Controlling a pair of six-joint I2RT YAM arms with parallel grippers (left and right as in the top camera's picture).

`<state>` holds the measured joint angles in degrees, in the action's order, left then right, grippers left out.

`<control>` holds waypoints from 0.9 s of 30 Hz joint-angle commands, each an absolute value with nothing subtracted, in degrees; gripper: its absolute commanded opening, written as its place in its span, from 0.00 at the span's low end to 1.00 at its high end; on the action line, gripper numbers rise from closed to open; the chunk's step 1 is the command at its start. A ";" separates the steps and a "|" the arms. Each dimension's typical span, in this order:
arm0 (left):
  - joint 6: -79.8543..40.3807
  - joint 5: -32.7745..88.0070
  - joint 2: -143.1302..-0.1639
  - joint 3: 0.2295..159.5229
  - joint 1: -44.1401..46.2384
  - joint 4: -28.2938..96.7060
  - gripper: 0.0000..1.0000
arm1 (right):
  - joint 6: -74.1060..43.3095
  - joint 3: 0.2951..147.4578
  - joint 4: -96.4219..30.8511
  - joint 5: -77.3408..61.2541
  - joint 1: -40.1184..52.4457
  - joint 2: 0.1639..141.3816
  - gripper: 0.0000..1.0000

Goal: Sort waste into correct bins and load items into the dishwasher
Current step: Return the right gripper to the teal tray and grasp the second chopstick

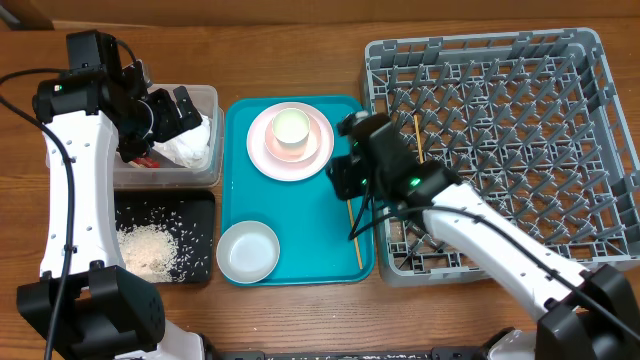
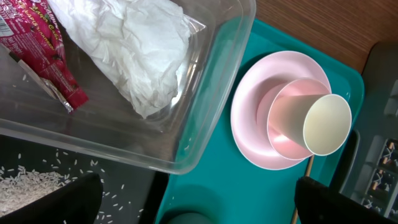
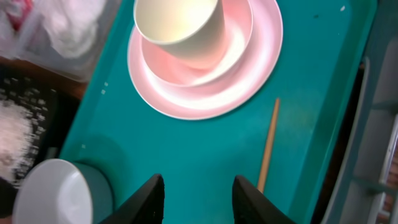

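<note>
My worry is the wooden chopstick [image 3: 268, 146]. It lies flat on the teal tray [image 3: 186, 130], right of centre in the right wrist view, just outside the right gripper [image 3: 198, 186], whose jaws stand partly apart on nothing. Closing here would miss it or flick it toward the cup [image 3: 177, 22] stacked in the pinkish bowl [image 3: 233, 43]. That arm reaches in from the lower right, wrist pointing down. The left gripper [image 2: 199, 196], jaws wide apart and empty, hovers by the clear tub [image 2: 217, 87] at upper left.
</note>
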<state>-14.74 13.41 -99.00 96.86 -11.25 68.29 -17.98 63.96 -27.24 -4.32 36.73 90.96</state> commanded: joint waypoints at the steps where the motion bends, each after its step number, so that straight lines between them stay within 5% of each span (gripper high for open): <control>1: -13.72 13.06 -98.52 97.82 -11.11 68.31 1.00 | -18.28 62.22 -25.32 4.60 39.40 92.40 0.37; 27: -13.72 13.06 -98.52 97.82 -11.11 68.31 1.00 | -28.64 60.42 -24.71 12.16 40.27 106.43 0.36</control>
<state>-14.74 13.41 -99.00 96.86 -11.25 68.31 -26.68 62.08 -24.27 10.11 40.64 104.66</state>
